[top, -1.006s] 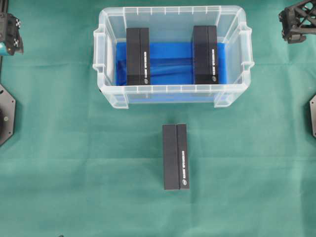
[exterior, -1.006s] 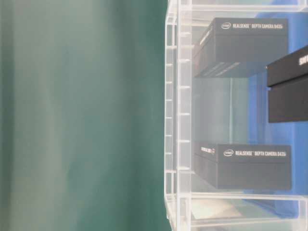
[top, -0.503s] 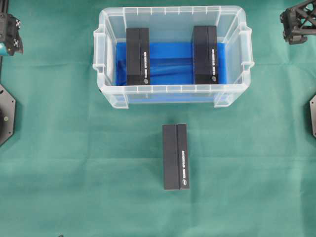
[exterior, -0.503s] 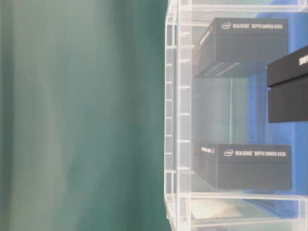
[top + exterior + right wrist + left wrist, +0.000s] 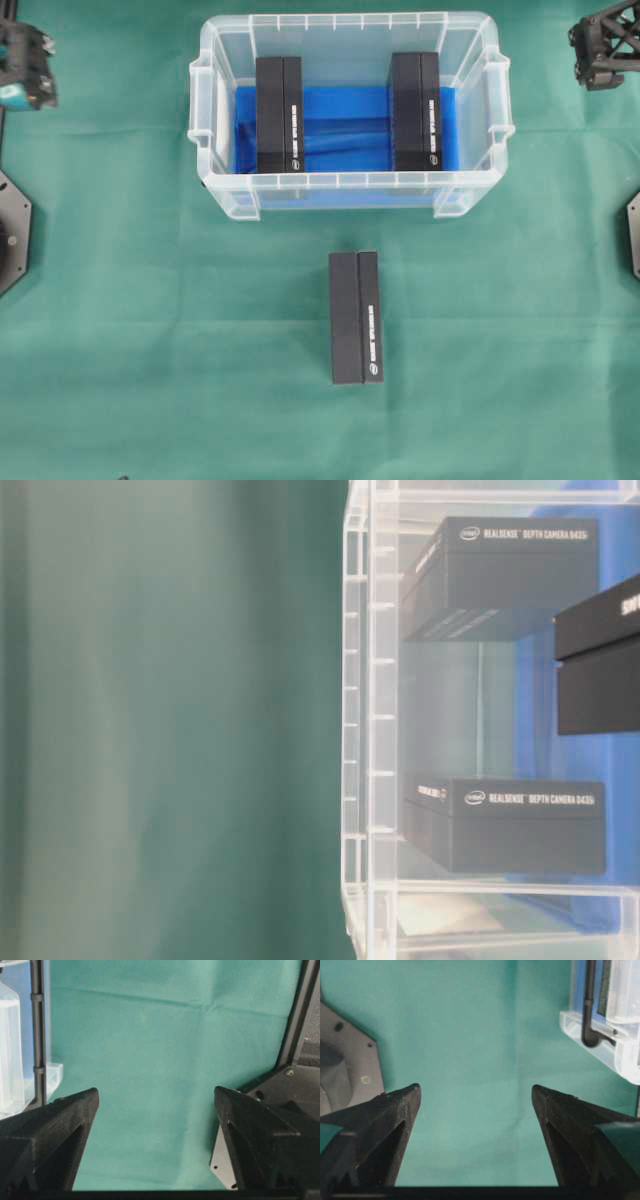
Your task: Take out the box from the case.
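Green-clothed desk (image 5: pixel 150 350): 2 boxes upright in case (image 5: pixel 350 185), 1 box (image 5: pixel 355 317) already out front; both grippers' fingers wide, empty, off at far corners — next, reach into case for left box (image 5: pixel 278 113).

Overhead, the left gripper (image 5: pixel 25 75) at ten o'clock and the right gripper (image 5: pixel 608 50) at two o'clock are cropped by the frame edges. At table level, the case (image 5: pixel 372 720) and a black box (image 5: pixel 598 658) at three o'clock run off-frame; the green cloth (image 5: pixel 170 720) is blurred.
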Robot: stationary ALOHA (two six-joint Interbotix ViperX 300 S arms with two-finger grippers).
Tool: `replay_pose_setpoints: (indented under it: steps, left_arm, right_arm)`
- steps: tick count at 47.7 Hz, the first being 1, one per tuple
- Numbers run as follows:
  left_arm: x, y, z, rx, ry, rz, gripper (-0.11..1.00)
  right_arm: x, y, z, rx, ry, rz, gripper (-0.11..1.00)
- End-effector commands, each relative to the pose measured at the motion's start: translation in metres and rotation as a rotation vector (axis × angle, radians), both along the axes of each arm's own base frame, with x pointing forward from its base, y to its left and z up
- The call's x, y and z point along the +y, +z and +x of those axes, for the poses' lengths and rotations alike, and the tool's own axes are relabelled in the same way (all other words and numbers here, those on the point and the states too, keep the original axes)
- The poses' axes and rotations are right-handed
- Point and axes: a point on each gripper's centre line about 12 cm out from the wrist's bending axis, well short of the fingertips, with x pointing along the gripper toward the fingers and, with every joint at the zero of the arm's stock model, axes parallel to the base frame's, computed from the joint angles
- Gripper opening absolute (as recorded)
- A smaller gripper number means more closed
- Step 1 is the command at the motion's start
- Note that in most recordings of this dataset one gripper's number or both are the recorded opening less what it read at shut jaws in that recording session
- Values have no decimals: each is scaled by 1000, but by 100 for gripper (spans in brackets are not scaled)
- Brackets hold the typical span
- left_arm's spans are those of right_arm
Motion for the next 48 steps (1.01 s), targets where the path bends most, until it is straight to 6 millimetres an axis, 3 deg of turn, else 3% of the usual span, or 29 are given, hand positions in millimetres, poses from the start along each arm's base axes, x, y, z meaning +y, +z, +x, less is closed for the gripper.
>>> replay_pose_setpoints:
  steps: [1,31,48]
  left_arm:
    - [3,8,20,-8,-10,2,92]
    - [20,21,148,-2,-56,-2,92]
    - [23,27,192,-41,-68,10,92]
  right_arm:
    - [0,5,-1,-17,-2,-8,91]
    - [-1,5,-1,-16,2,-15,91]
    - [-1,5,0,-23,6,-20,91]
